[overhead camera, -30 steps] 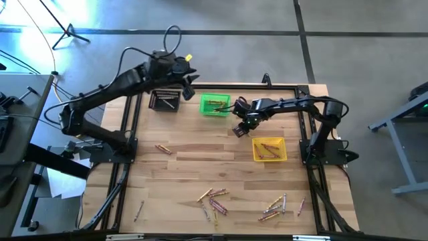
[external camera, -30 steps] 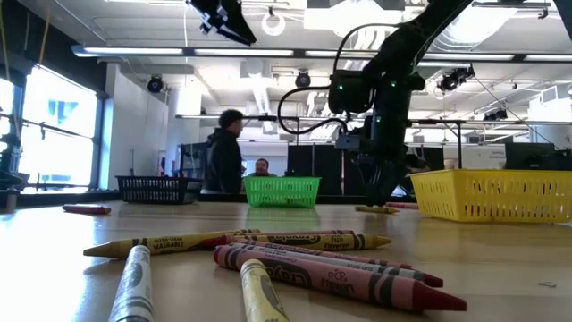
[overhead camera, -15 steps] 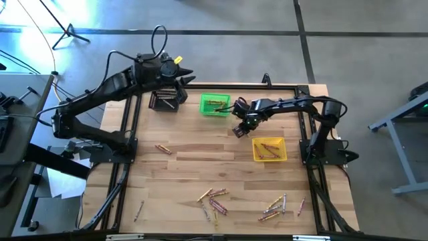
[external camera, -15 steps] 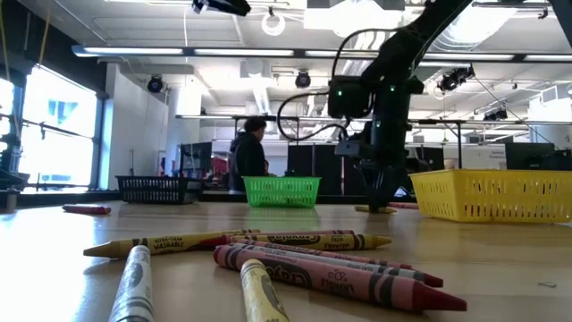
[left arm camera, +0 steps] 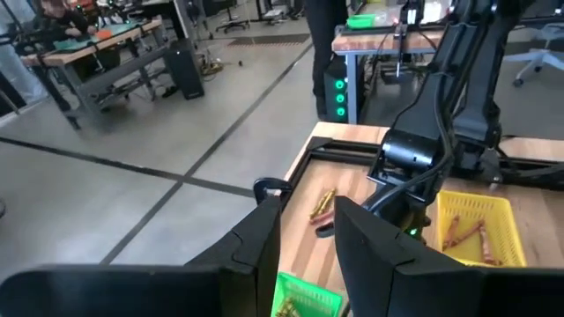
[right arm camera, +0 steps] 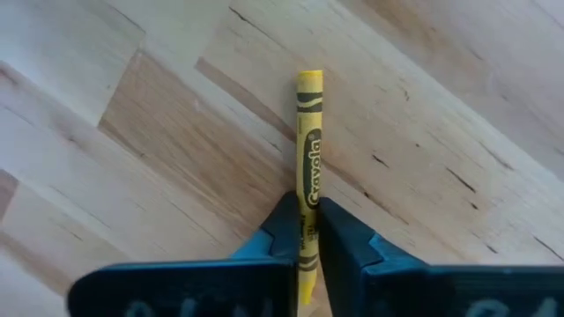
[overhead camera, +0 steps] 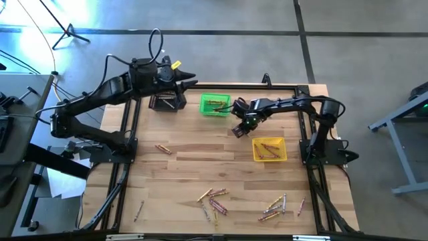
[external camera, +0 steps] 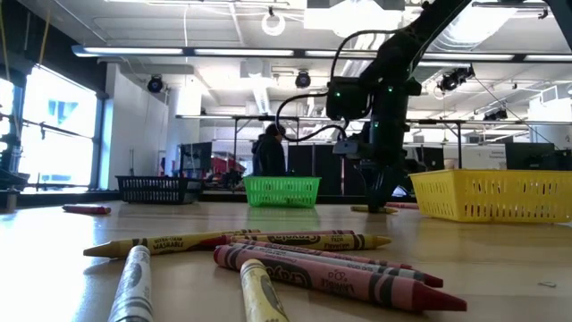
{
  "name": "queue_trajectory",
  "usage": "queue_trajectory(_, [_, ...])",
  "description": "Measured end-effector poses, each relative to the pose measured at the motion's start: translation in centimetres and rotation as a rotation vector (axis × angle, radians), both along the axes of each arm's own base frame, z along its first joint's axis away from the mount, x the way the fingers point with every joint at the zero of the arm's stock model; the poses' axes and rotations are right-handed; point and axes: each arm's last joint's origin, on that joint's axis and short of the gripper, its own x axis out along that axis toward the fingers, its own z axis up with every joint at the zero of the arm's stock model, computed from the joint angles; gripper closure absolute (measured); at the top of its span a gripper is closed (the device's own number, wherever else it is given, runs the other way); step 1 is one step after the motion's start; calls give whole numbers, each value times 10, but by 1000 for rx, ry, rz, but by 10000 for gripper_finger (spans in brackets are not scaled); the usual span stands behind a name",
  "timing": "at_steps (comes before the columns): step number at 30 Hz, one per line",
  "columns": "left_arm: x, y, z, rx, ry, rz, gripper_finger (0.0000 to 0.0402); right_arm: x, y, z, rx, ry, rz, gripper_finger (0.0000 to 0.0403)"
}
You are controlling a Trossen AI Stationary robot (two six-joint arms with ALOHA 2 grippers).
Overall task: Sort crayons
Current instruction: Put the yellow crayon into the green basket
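Counter: pale wood planks inside a dark frame, workshop room behind.
Right tool: low over the counter between the green bin and yellow bin, fingers pinched tight on a yellow crayon.
Yellow crayon: lies flat, its far end pointing straight out past the fingertips.
Left tool: raised above the black bin, fingers slightly apart, holding nothing.
Other crayons: scattered along the near counter edge; some in the bins.
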Motion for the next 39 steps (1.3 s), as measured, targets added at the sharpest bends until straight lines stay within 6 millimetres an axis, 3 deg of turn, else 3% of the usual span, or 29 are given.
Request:
queue_trajectory(5, [1,-4,1,-10,-9,-9,307,-3,1,13,3,-41,-26,386])
queue_trajectory(7, [-1,-6,2,-7,-16,-14,307,-4,1,27,-15,-98,-36,388])
queue_trajectory(14, [-7,-15,11,14,-72,-26,307,10,-6,77,-153,-486,-42,394])
queue_trajectory(18, [-11,-19,16,26,-102,-22,307,26,-15,90,-234,-704,-45,391])
queue_trajectory(21, [-12,-22,18,30,-116,-30,307,34,-21,90,-306,-772,-29,390])
queue_trajectory(27, [-12,-27,20,32,-130,-52,307,40,-42,73,-515,-730,54,390])
queue_trajectory(34, [-10,-34,20,30,-127,-82,307,39,-60,61,-583,-691,117,387])
queue_trajectory(39, [-10,-37,20,30,-124,-94,307,39,-61,62,-592,-701,129,346])
